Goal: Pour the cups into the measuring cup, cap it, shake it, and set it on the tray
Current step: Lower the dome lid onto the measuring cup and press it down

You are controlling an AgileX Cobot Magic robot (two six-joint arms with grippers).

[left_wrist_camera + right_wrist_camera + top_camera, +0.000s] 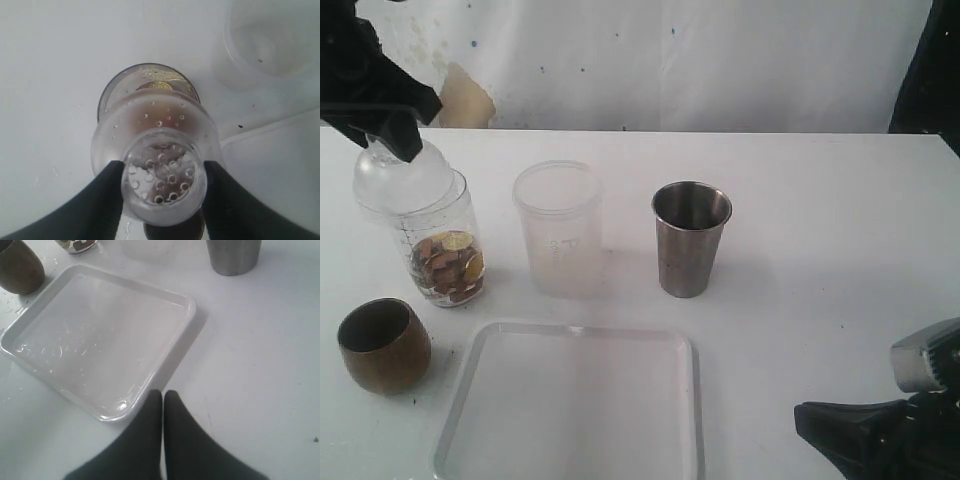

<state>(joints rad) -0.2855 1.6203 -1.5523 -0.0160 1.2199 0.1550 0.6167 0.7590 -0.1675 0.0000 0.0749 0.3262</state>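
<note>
The measuring cup (448,245) stands at the left of the table with brown and gold pieces in its bottom. A clear domed cap (402,178) sits over its mouth, and my left gripper (392,135) is shut on the cap's perforated neck (162,172) from above. Whether the cap is fully seated I cannot tell. The brown-gold cup (383,345), frosted tumbler (560,230) and steel tumbler (690,240) stand upright. The white tray (470,400) lies at the front with nothing in it. My right gripper (163,395) is shut on nothing, raised off to the right of the tray.
The white table (820,220) runs back to a stained white wall. The brown-gold cup (17,267) stands just off the tray's left corner, and the steel tumbler (233,255) beyond its far right corner.
</note>
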